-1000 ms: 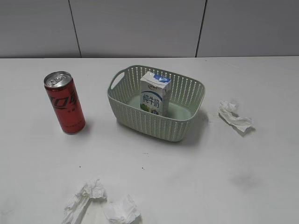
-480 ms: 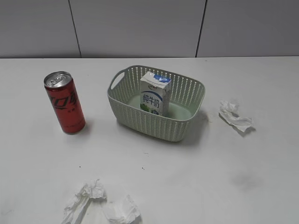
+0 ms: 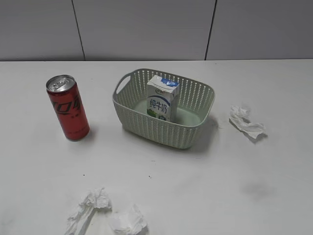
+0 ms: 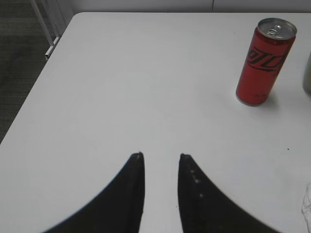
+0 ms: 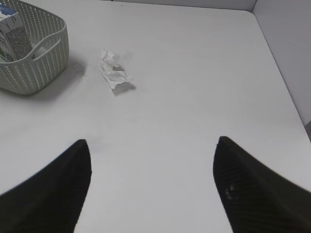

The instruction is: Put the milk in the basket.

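The milk (image 3: 162, 98) stands upright inside the basket (image 3: 161, 128). A can (image 3: 68, 107) stands well left of the basket. The left gripper (image 4: 160, 156) is narrowly parted and empty; the right gripper (image 5: 152, 142) gapes wide, empty.

Milk (image 3: 162, 99) stands in the basket (image 3: 161, 128) mid-table; can (image 3: 68, 107) to its left, one tissue (image 3: 246, 123) to its right, two tissues (image 3: 108, 216) by the near edge before me
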Tool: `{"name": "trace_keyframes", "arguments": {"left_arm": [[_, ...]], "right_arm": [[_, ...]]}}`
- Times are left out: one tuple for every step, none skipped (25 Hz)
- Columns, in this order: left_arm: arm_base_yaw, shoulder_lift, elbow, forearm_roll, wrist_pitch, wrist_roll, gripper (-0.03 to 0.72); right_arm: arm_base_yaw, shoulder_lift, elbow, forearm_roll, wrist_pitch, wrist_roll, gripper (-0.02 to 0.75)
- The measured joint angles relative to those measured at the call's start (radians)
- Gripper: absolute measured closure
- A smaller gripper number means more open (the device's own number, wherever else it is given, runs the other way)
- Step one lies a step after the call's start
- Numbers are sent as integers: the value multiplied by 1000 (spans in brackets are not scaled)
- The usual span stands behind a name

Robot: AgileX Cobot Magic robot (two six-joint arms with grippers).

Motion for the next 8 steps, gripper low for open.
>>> {"name": "trace_keyframes", "arguments": {"left_arm": [[0, 0, 0, 0, 0, 0, 485], [0, 0, 0, 0, 0, 0, 485], [0, 0, 0, 0, 0, 0, 485], [0, 0, 0, 0, 0, 0, 485], [0, 0, 0, 0, 0, 0, 485], [0, 0, 0, 0, 0, 0, 485], [0, 0, 0, 0, 0, 0, 485], [0, 0, 0, 0, 0, 0, 485]], "right_arm": [[0, 0, 0, 0, 0, 0, 145], [0, 0, 0, 0, 0, 0, 145], [0, 0, 0, 0, 0, 0, 145], [0, 0, 0, 0, 0, 0, 145], [0, 0, 0, 0, 0, 0, 145], [0, 0, 0, 0, 0, 0, 146], [0, 0, 0, 0, 0, 0, 146], [0, 0, 0, 0, 0, 0, 146]]}}
